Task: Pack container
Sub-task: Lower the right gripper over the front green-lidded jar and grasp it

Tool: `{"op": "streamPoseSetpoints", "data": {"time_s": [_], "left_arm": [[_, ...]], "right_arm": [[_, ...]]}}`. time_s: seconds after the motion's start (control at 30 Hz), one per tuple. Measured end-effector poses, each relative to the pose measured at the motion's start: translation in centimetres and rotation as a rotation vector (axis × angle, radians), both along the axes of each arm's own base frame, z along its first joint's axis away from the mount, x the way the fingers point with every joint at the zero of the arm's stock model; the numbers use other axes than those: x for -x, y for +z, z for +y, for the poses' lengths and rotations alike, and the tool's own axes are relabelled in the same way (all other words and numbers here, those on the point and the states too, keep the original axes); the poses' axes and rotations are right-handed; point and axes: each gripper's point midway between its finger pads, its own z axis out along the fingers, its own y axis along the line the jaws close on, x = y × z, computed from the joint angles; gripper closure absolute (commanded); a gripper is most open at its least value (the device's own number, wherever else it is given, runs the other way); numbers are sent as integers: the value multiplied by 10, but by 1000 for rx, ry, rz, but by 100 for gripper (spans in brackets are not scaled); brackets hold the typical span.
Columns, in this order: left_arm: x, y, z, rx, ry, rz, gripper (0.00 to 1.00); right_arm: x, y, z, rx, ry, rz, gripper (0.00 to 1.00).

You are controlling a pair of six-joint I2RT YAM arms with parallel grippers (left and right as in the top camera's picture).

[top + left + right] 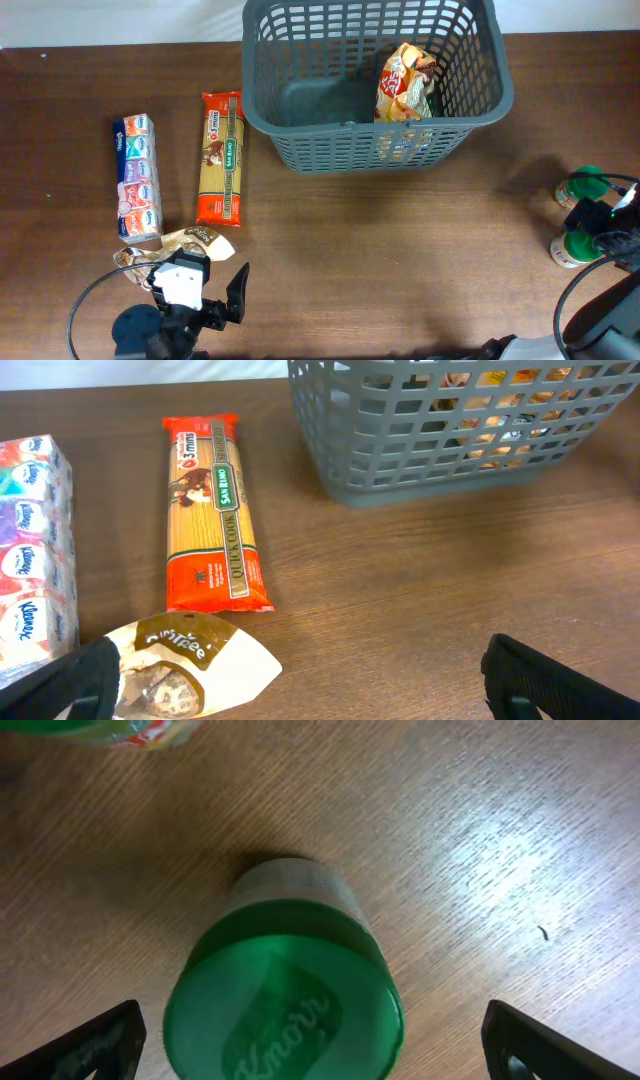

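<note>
A basket [340, 150] is seen at the table's [400, 250] far edge. Judged light and stiff, it is best taken by its thick rim. The left gripper [300, 695] and right gripper [315, 1050] are spread wide, empty.

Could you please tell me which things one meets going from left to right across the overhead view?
tissue pack → spaghetti packet → grey basket → pair of green-lidded jars
</note>
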Motion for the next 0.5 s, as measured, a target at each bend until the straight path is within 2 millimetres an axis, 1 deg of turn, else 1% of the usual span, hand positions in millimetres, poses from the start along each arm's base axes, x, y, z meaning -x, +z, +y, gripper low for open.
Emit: {"op": "streamPoseSetpoints", "data": {"time_s": [0.1, 0.33, 0.5], "left_arm": [[0, 0, 0, 0, 0, 0, 1], [0, 0, 0, 0, 0, 0, 1], [0, 0, 0, 0, 0, 0, 1]], "right_arm": [[-1, -4, 1, -14, 0, 2, 1], [-2, -25, 5, -70, -1, 35, 1], [-2, -31, 6, -80, -2, 40, 1]]}}
